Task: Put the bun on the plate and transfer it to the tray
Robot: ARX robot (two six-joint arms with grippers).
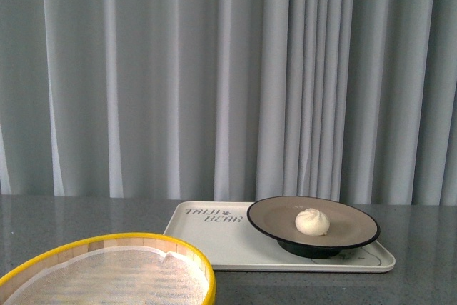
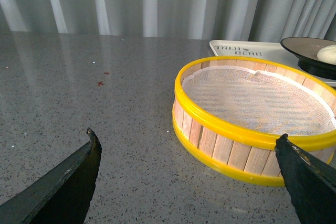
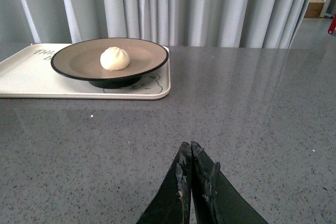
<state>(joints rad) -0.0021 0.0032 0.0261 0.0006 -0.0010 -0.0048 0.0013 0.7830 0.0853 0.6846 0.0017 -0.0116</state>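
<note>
The cream-white bun (image 1: 313, 221) sits on the beige plate (image 1: 275, 218) with a black rim. The plate stands on the right part of the cream tray (image 1: 207, 237) lettered "BEAR". All three also show in the right wrist view: bun (image 3: 115, 58), plate (image 3: 73, 59), tray (image 3: 26, 74). The left wrist view shows the bun (image 2: 328, 54), plate (image 2: 302, 46) and tray (image 2: 236, 49) beyond the basket. My left gripper (image 2: 186, 140) is open and empty over the table beside the steamer basket. My right gripper (image 3: 190, 148) is shut and empty, low over the table, away from the tray. Neither gripper shows in the front view.
A yellow-rimmed wooden steamer basket (image 1: 107, 266) with a white liner stands at the front left, empty; it also shows in the left wrist view (image 2: 252, 119). The grey speckled table (image 3: 252, 108) runs back to a grey curtain (image 1: 214, 69).
</note>
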